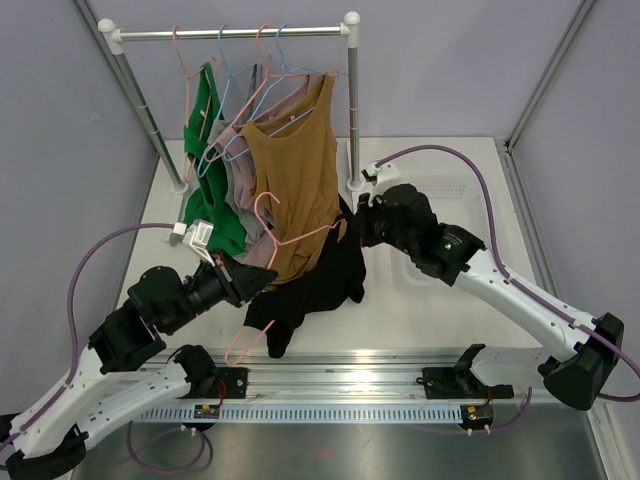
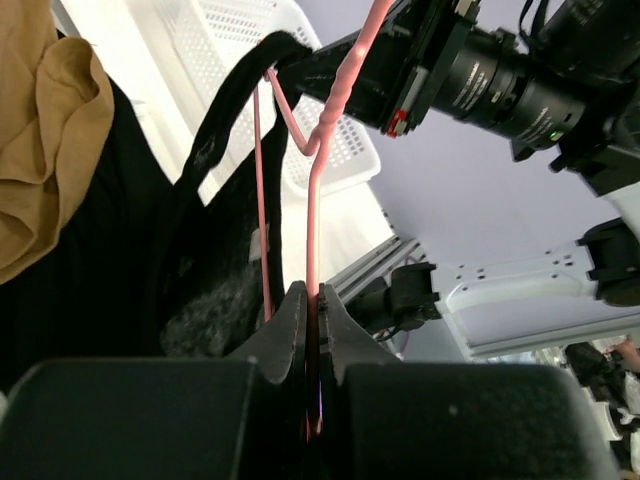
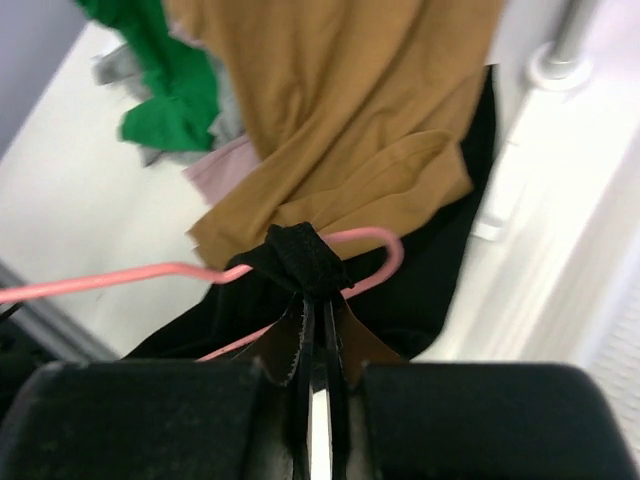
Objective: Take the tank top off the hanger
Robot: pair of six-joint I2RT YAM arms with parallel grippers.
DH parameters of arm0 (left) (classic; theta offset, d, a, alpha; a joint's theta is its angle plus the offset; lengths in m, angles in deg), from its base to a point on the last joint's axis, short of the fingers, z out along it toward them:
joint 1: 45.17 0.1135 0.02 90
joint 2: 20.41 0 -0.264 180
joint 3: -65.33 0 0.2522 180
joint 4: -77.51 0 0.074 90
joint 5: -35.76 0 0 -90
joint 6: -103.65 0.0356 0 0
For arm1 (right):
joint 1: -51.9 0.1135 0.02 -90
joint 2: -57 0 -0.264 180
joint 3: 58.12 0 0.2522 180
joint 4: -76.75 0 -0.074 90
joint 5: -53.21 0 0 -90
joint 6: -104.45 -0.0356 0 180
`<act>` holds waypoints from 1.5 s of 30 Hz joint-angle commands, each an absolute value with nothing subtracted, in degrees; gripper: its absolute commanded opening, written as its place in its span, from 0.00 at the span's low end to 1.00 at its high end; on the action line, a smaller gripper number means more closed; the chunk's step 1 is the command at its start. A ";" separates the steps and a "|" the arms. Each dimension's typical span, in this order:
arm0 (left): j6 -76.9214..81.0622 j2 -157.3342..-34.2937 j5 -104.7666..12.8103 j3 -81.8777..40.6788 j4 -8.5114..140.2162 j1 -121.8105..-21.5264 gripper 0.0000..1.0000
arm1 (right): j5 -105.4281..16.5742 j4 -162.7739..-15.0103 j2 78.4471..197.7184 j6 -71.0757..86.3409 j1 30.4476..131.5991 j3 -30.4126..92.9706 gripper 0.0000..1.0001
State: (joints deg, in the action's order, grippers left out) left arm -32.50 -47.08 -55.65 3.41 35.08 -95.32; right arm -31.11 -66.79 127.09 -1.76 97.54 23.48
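Step in hand: strap removal. The black tank top (image 1: 322, 285) and its pink hanger (image 1: 300, 238) are off the garment rail (image 1: 230, 33) and are held between the two arms above the tabletop (image 1: 430, 320), in front of the mustard tank top (image 1: 295, 170) that hangs on the rail. The left tool (image 2: 312, 300) is clenched on the hanger wire (image 2: 312, 200), with both fingers pressed flat against the pink rod. The right tool (image 3: 318, 330) is clenched on the black shoulder strap (image 3: 300, 255), which is bunched over the rounded end of the hanger (image 3: 385, 250). Most of the garment hangs below the hanger and its lower part appears to rest on the tabletop. The strap is judged to be not yet clear of the hanger end. The next move calls for the right tool to draw the strap outward and past the curved end while the left tool holds the wire steady; the second strap then needs the same treatment. Arm pose: the left arm reaches forward and inward from the near-left base, with its wrist high and pointing toward centre. The right arm extends from the near-right base, with its elbow out and its wrist turned inward toward the hanger, so that the two tools face each other across the garment.
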 commanded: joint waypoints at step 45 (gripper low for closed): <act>-0.92 -78.06 -91.50 -21.82 59.05 -101.60 0.00 | -52.53 -46.84 105.33 -5.41 93.99 18.76 0.00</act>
State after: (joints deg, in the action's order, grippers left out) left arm 3.63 -77.60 -83.23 -18.67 72.07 -101.57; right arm -58.04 -45.39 102.45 -5.45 92.91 21.38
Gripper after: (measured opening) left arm 0.024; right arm 0.073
